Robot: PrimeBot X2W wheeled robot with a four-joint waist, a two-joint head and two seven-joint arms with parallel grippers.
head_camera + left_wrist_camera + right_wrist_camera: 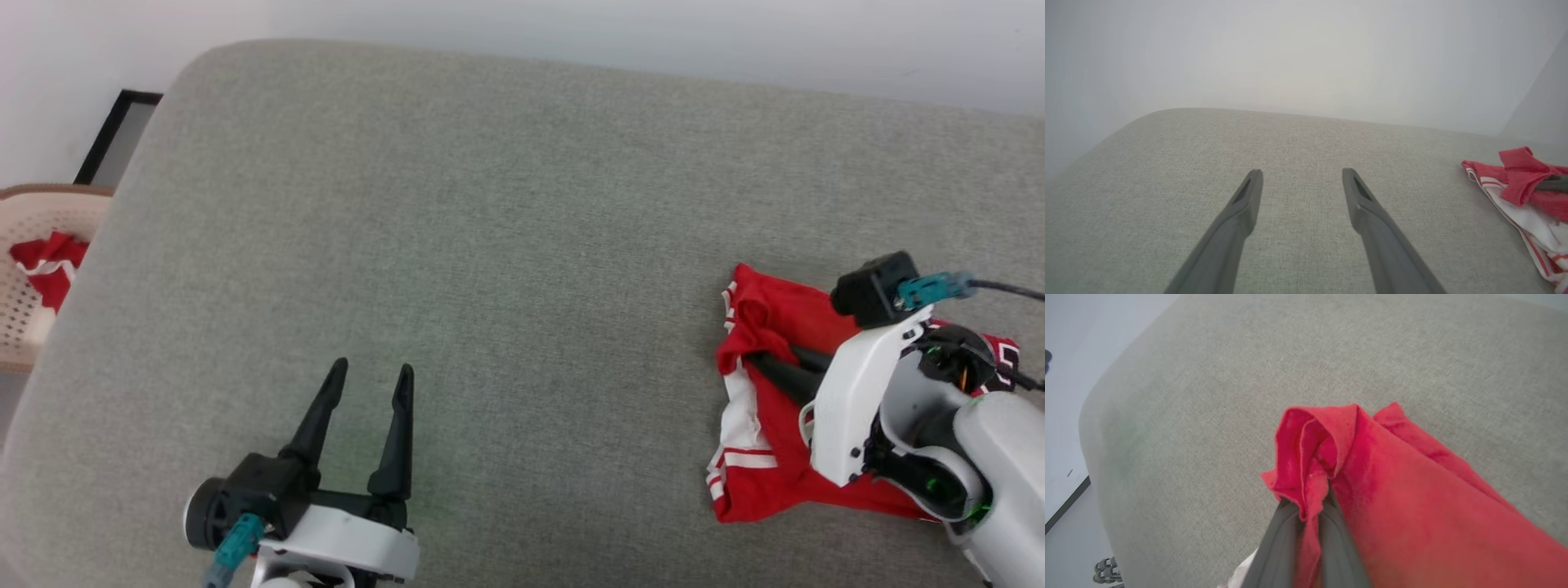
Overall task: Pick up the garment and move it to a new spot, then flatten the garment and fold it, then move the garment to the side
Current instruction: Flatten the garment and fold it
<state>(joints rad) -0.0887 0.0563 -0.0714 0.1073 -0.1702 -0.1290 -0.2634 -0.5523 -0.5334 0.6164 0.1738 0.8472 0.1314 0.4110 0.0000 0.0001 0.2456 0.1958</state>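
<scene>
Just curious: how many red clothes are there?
2. The garment lies on the grey cushion at right, pinched by the right gripper; a red cloth sits in the basket at left. More may be hidden there.

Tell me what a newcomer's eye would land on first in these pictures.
The crumpled red jersey-style garment with white striped trim stands out at the right of the wide grey fabric cushion. A fold of it is pinched between the long dark fingers of the right gripper. At the lower left, the left gripper hangs open over bare cushion, apart from the cloth.
</scene>
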